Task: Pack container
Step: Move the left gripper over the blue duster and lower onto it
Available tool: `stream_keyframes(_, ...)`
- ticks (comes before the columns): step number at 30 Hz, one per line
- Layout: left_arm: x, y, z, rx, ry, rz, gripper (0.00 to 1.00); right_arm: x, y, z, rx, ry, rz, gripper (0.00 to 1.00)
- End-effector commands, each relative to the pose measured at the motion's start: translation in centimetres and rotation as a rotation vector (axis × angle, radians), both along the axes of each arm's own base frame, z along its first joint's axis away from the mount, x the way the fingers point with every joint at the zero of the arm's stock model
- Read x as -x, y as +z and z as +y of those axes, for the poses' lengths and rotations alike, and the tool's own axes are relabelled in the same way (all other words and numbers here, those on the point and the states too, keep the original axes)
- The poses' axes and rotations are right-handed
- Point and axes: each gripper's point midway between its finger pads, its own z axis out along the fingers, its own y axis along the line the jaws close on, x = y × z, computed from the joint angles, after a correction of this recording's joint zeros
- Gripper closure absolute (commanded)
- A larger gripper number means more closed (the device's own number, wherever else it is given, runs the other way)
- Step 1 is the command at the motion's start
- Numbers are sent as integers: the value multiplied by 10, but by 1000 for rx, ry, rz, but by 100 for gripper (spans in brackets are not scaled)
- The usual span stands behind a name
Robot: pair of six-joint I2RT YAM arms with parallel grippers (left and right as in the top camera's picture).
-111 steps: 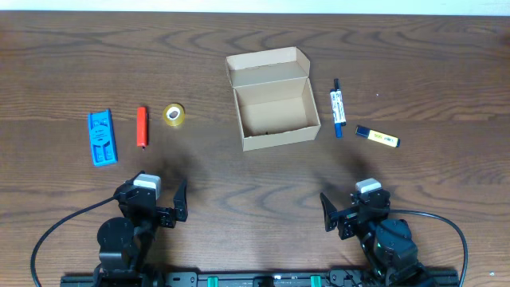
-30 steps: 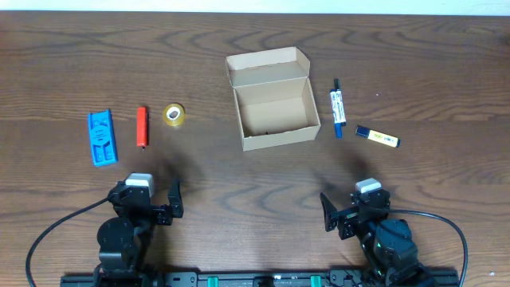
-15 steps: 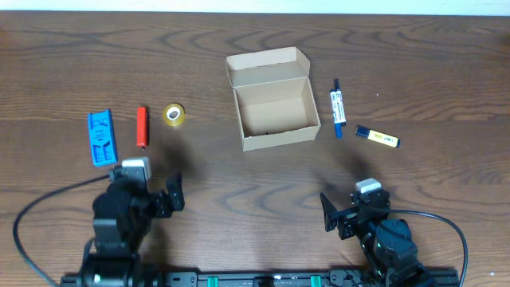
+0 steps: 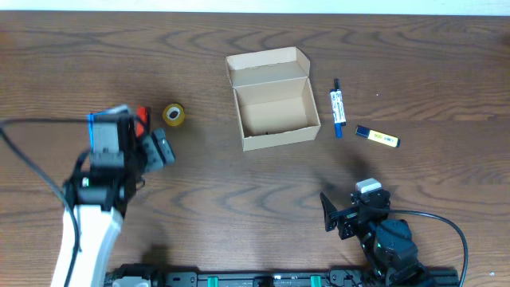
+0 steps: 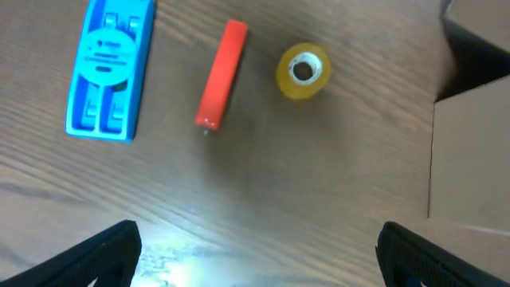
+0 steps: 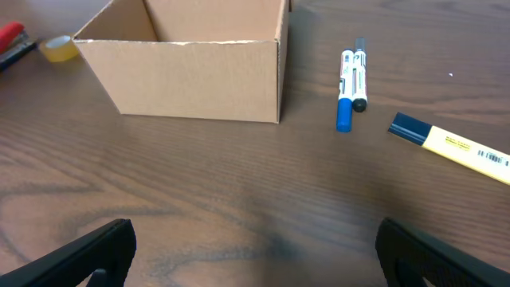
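In the overhead view I saw the container (image 4: pixel 280 138) sitting open a little right of the frame's centre, its lid flap folded back toward the top edge. The left gripper (image 5: pixel 263 259) hung over the left side of the table (image 4: pixel 239 191), fingers spread wide and holding nothing. Its wrist camera showed a blue plastic block (image 5: pixel 110 68), a red stapler (image 5: pixel 221 85) and a yellow tape roll (image 5: pixel 303 70) in a row across the upper frame. The right gripper (image 6: pixel 259 259) sat at the lower right, fingers equally wide and empty, facing the box. A blue-and-white pen (image 4: pixel 338 108) lay just right of the box, with a yellow highlighter (image 4: pixel 377 137) beyond it.
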Motion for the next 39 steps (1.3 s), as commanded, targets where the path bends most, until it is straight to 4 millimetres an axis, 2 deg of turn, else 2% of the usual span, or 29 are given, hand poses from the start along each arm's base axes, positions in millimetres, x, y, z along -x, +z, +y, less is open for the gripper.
stream_keyframes(1, -12, 1, 1, 17, 30, 24, 5, 0, 0, 1, -6, 1, -3, 1)
stream_keyframes(6, -14, -19, 3, -16, 8, 92, 5, 0, 0, 1, -6, 1, -3, 1)
stream_keyframes(10, -16, -25, 7, -85, -58, 115, 5, 0, 0, 1, -6, 1, -3, 1)
stream_keyframes(14, -9, -25, 31, -156, 46, 141, 5, 0, 0, 1, -6, 1, -3, 1)
stream_keyframes(18, -4, -26, 59, -123, 143, 158, 5, 0, 0, 1, -6, 1, -3, 1)
stream_keyframes(23, -2, -24, 92, -124, 177, 151, 5, 0, 0, 1, -6, 1, -3, 1)
stream_keyframes(29, -19, -18, 109, -199, 178, 138, 5, 0, 0, 1, -6, 1, -3, 1)
stream_keyframes(32, -35, -26, 113, -217, 146, 180, 5, 0, 0, 1, -6, 1, -3, 1)
stream_keyframes(36, -47, -38, 132, -269, 159, 270, 5, 0, 0, 1, -6, 1, -3, 1)
stream_keyframes(39, -57, -50, 137, -248, 110, 303, 5, 0, 0, 1, -6, 1, -3, 1)
